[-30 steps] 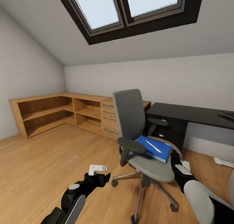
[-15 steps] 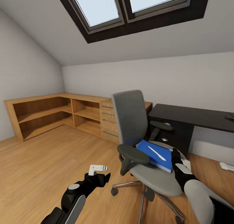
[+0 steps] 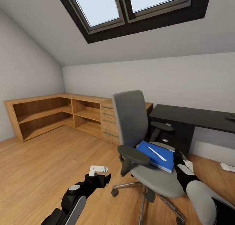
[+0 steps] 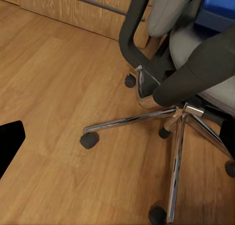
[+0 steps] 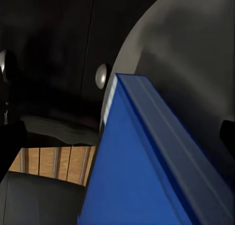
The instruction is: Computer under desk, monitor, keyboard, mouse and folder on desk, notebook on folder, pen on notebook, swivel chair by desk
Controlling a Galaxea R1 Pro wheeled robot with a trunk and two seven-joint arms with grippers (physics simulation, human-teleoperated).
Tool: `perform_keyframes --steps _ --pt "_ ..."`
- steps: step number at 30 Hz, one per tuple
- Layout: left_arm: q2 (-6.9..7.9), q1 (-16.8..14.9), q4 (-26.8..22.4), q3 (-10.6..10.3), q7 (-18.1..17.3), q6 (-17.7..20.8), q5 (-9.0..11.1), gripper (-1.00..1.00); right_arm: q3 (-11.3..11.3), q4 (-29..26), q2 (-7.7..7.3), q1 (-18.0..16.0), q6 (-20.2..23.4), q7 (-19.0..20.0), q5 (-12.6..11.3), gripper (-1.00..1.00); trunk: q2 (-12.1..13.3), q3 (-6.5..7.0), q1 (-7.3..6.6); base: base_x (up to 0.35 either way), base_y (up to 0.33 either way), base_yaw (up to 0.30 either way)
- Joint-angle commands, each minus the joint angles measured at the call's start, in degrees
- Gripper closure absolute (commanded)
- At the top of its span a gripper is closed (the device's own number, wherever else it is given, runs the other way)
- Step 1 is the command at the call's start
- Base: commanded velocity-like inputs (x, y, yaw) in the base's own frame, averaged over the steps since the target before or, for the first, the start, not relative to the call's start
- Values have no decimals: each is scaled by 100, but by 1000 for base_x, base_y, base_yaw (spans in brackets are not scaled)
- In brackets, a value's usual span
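Since half a second ago nothing has shifted. The bright-blue flat folder (image 3: 156, 156) with the thin white pen (image 3: 157, 153) lies on the grey padded swivel chair (image 3: 140, 143) — right pincer (image 3: 178, 157) beside it, jaws indiscernible — left pincer (image 3: 103, 179) well off to the left, over the floor. Grasp pending.
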Motion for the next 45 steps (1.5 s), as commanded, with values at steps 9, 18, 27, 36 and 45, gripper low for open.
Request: perform_keyframes --steps 9,18,27,36,45 --pt "4 -4 16 -8 58 18 64 -100 -58 174 -44 2 -20 12 -68 -100 -2 -8 -1 -177 -207 0" --pt "4 -4 68 -11 55 17 62 -100 -58 174 -47 2 -22 8 -68 -100 -2 -8 -1 -203 -252 0" --pt "4 -4 70 -8 54 17 56 -100 -58 160 -76 1 -16 22 -75 -100 -2 -8 -1 -139 -154 0" --pt "4 -4 58 -20 55 17 51 -100 -58 154 -98 1 -11 21 -70 -100 -2 -8 -1 -103 -85 0" --pt "4 -2 -78 -222 48 17 58 -100 -58 164 -93 2 -36 34 -63 -100 -2 -8 -1 -10 -7 0"
